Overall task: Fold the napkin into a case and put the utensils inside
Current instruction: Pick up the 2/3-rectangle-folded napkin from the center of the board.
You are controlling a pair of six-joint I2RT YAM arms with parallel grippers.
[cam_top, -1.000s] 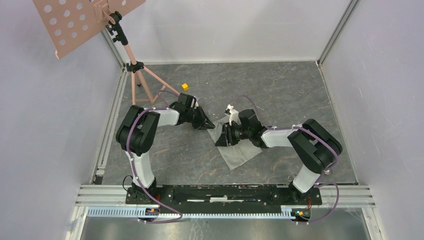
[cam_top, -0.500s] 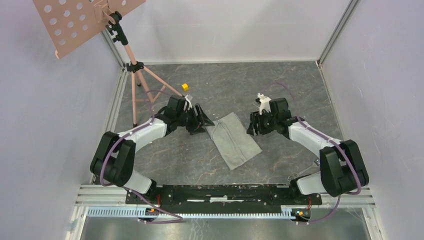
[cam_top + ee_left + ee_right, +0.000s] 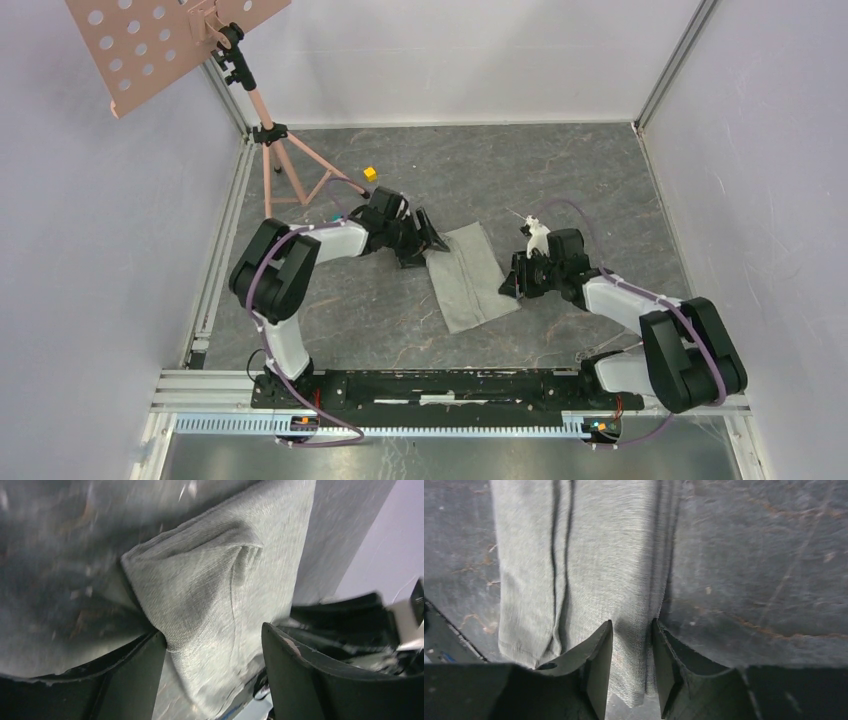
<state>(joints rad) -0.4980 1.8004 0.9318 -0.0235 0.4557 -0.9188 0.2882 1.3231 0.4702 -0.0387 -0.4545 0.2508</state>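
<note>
The napkin [image 3: 468, 280] lies flat on the dark tabletop as a broad folded rectangle of pale grey-green cloth. My left gripper [image 3: 428, 240] sits at its far left corner. In the left wrist view its jaws [image 3: 212, 632] stand wide apart with the napkin's corner [image 3: 210, 590] lying loose between them. My right gripper [image 3: 512, 283] is at the napkin's right edge. In the right wrist view the right gripper [image 3: 632, 625] has its jaws half closed astride that edge of the napkin [image 3: 599, 555], with a gap still showing. The utensils are out of view.
A small yellow cube [image 3: 369, 173] lies behind the left arm and a tiny teal cube [image 3: 328, 217] beside it. A pink tripod stand [image 3: 268, 135] fills the back left corner. Pale walls enclose the table on three sides.
The left gripper has opened and let go of the napkin's corner. The right gripper moved nearer, along the napkin's right edge, opening and then narrowing again. The napkin now lies flatter.
</note>
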